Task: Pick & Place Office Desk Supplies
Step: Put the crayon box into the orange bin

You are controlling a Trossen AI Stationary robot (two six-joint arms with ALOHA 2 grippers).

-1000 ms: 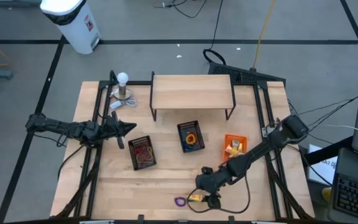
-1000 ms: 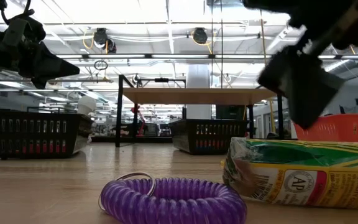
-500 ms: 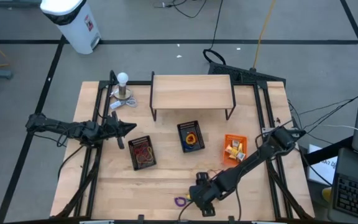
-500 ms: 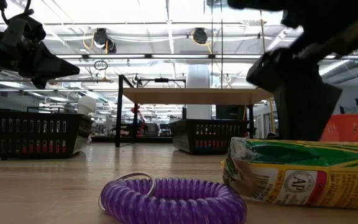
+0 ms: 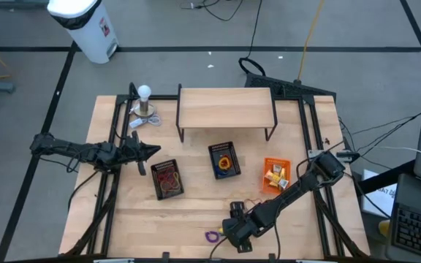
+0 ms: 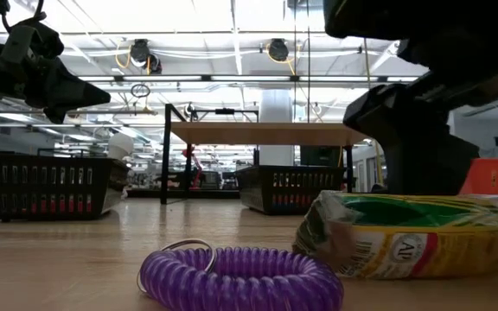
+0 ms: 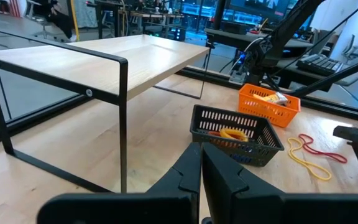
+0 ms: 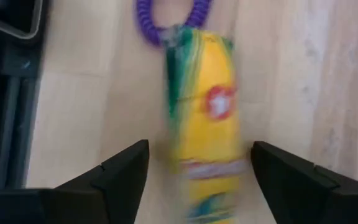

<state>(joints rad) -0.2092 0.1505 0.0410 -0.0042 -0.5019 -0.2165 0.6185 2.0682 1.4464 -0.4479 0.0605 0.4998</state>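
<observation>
Both fingers of right gripper [image 8: 194,180] spread wide, straddling yellow packet [image 8: 204,112]; purple coil [image 6: 240,278] touching, risks snagging.

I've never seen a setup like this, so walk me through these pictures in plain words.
Two dark robot arms work at a wooden table. One picture looks straight down, one looks level across the tabletop, and two come from cameras on the arms' wrists.

The right claw is open, lowered at the near edge, its fingers either side of a yellow packet beside a purple coil loop. It holds nothing yet. The left claw is shut and empty, waiting at the left.

Also on the table: two black baskets, an orange basket, a small wooden shelf, loose rubber bands.
</observation>
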